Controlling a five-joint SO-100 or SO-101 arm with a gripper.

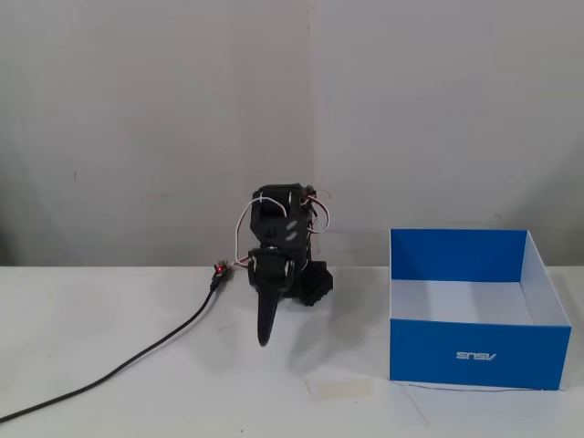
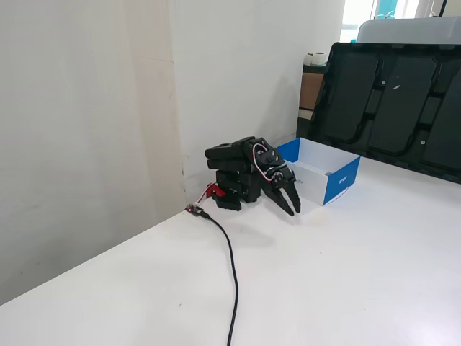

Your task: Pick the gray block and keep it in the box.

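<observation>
The blue box point(image 1: 474, 354) with a white inside stands open-topped on the white table, to the right of the arm in a fixed view. It also shows behind the arm in the other fixed view point(image 2: 340, 184). What shows of its inside is bare but for the gray block. The gray block shows only in the other fixed view. The black arm is folded low against the wall. My gripper point(image 1: 265, 336) points down at the table, left of the box, and also shows in the other fixed view point(image 2: 293, 210). Its jaws stand close together and hold nothing.
A black cable point(image 1: 137, 360) runs from the arm's base across the table to the front left and also shows in the other fixed view point(image 2: 232, 267). A pale tape patch point(image 1: 340, 388) lies on the table. Dark trays point(image 2: 389, 101) lean behind the box.
</observation>
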